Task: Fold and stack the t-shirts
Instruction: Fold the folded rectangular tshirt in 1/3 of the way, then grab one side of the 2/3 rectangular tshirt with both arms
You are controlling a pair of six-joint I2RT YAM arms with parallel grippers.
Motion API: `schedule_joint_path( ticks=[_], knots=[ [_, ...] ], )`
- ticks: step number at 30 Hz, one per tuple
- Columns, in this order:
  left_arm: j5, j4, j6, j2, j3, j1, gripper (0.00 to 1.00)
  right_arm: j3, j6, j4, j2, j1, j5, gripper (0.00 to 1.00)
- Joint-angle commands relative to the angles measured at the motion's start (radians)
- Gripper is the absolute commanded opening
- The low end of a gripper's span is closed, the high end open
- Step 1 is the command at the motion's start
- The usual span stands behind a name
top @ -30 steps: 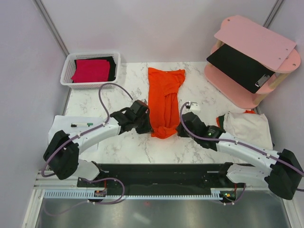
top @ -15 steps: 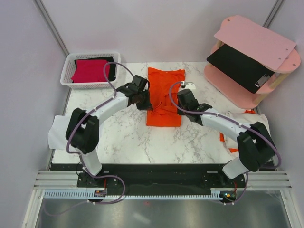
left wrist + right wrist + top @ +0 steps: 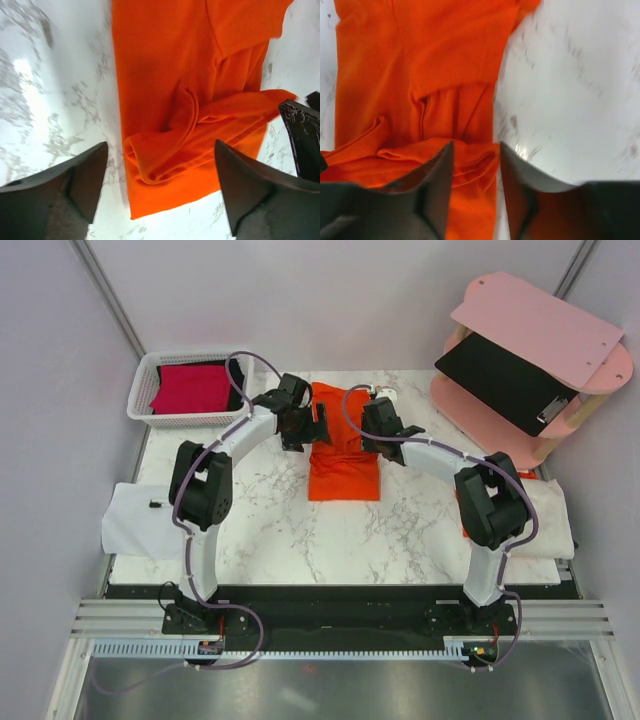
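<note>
The orange shirt (image 3: 343,462) lies on the marble table (image 3: 262,532) just right of the basket (image 3: 180,421). It is narrowed into a long strip, with one end doubled over so a soft fold edge runs across it. Both arms reach over that edge from either side, I'd guess so the doubled end lands square. The left gripper (image 3: 160,165) hangs above the fold, jaws spread wide and holding nothing, as if to leave the cloth lying. The right gripper (image 3: 476,165) has its jaws a narrow gap apart over the same edge, and I cannot tell whether they pinch it. A red shirt (image 3: 190,388) and a black shirt (image 3: 236,380) sit in the basket, presumably the stack this one joins.
</note>
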Motion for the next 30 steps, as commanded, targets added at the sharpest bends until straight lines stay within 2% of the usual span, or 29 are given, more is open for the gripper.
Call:
schedule_joint_path(
  ticks=[1, 2, 3, 4, 9, 11, 13, 14, 17, 21, 30],
  knots=[
    [-0.011, -0.024, 0.071, -0.02, 0.095, 0.025, 1.0, 0.101, -0.082, 0.069, -0.005, -0.016, 0.098, 0.64],
    [-0.052, -0.022, 0.077, -0.064, 0.066, 0.025, 1.0, 0.086, -0.084, 0.076, -0.024, -0.014, 0.133, 0.85],
    [-0.064, -0.021, 0.083, -0.094, 0.045, 0.025, 1.0, 0.074, -0.084, 0.08, -0.045, -0.014, 0.144, 0.94],
    [-0.074, -0.016, 0.085, -0.121, 0.02, 0.025, 1.0, 0.055, -0.081, 0.086, -0.099, -0.014, 0.153, 0.98],
    [-0.054, 0.103, 0.045, -0.331, -0.282, 0.024, 0.99, -0.153, 0.005, 0.083, -0.275, -0.014, 0.079, 0.98],
    [-0.011, 0.169, 0.013, -0.39, -0.441, 0.022, 0.91, -0.25, 0.072, 0.069, -0.335, -0.014, 0.034, 0.98],
    [0.03, 0.267, -0.013, -0.453, -0.536, 0.021, 0.85, -0.343, 0.123, 0.072, -0.375, -0.016, -0.048, 0.98],
    [0.047, 0.293, -0.038, -0.465, -0.613, 0.019, 0.82, -0.376, 0.183, 0.077, -0.384, -0.018, -0.072, 0.95],
    [0.078, 0.381, -0.076, -0.488, -0.722, 0.01, 0.8, -0.506, 0.276, 0.167, -0.418, -0.016, -0.179, 0.87],
    [0.104, 0.456, -0.113, -0.483, -0.799, 0.001, 0.76, -0.6, 0.347, 0.259, -0.418, -0.018, -0.235, 0.84],
    [0.123, 0.528, -0.144, -0.402, -0.818, -0.015, 0.73, -0.687, 0.409, 0.373, -0.368, -0.016, -0.27, 0.79]
  ],
)
